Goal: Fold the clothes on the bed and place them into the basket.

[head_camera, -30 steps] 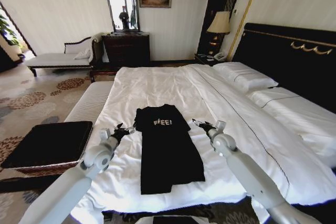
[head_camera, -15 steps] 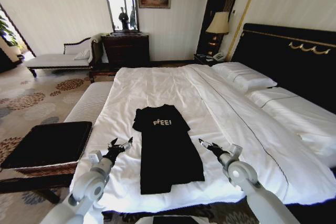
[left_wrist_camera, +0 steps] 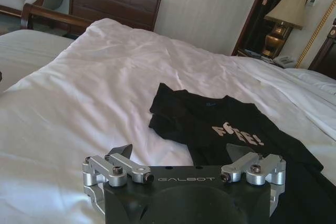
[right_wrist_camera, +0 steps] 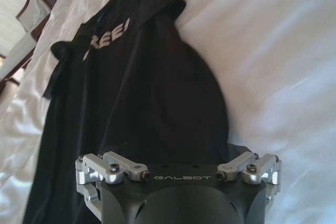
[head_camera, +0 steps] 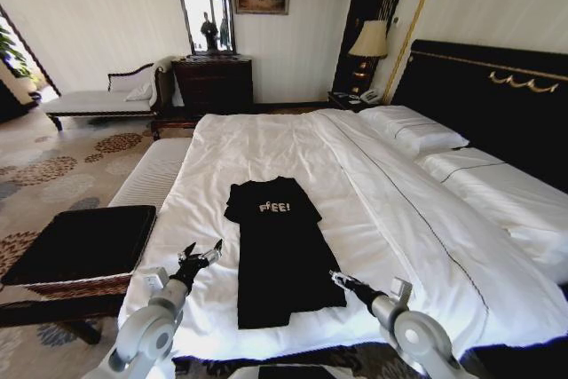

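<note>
The black T-shirt (head_camera: pixel 282 250) is laid flat on the bed (head_camera: pixel 373 184). The left hand (head_camera: pixel 202 253), fingers apart, is held at its 9 o'clock; the right hand (head_camera: pixel 344 281), fingers apart, at 4 o'clock. The basket (head_camera: pixel 80 246) is set beside a pale bench (head_camera: pixel 155 175).

Cut off by the head view's right edge: bed (head_camera: pixel 266 144). Visible above each wrist mount: fingertips. Spread out, visible: T-shirt (head_camera: pixel 282 259) sleeves.
</note>
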`<state>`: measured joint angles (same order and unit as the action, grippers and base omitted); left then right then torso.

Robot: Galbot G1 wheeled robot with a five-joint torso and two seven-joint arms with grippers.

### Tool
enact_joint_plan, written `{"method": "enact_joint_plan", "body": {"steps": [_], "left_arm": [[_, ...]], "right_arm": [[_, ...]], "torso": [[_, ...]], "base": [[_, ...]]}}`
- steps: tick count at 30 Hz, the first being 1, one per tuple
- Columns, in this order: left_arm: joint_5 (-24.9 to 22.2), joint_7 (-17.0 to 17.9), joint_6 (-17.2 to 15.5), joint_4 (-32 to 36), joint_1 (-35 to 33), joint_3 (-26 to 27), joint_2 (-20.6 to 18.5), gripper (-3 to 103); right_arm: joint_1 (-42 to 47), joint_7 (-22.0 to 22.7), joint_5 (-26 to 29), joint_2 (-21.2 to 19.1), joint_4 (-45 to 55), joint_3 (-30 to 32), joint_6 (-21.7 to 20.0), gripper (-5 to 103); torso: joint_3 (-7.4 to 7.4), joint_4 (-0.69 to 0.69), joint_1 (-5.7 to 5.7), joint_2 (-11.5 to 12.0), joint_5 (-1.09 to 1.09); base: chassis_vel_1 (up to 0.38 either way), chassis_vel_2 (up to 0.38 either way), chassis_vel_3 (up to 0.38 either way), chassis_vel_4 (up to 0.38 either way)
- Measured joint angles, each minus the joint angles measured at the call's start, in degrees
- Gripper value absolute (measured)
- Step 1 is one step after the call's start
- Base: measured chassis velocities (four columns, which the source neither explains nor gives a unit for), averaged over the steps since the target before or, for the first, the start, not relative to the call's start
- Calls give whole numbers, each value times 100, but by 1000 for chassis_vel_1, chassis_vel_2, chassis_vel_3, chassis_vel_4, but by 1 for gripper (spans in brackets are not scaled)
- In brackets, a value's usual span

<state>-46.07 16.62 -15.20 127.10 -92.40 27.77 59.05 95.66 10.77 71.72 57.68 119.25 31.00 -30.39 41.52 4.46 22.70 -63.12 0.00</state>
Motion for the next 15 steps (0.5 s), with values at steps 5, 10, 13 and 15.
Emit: {"method": "enact_joint_plan", "body": {"steps": [5, 10, 13, 15], "left_arm": [[75, -125, -38, 92, -380, 86, 118, 100], [140, -234, -61, 127, -707, 250, 199, 100], [137, -318, -90, 158, -994, 390, 267, 100], [135, -347, -91, 163, -1097, 406, 296, 100]], "right_arm": [[90, -282, 393, -159, -144, -63, -334, 100], [54, -248, 611, -167, -356, -125, -472, 100], [92, -223, 647, -158, -478, -283, -528, 100], [89, -217, 647, -143, -494, -324, -535, 100]], "torso": [[0, -1, 0, 0, 0], [0, -1, 0, 0, -1], [-1, 1, 0, 0, -2], [0, 2, 0, 0, -2]], "base": [[0, 0, 0, 0], [0, 0, 0, 0], [0, 0, 0, 0], [0, 0, 0, 0]]}}
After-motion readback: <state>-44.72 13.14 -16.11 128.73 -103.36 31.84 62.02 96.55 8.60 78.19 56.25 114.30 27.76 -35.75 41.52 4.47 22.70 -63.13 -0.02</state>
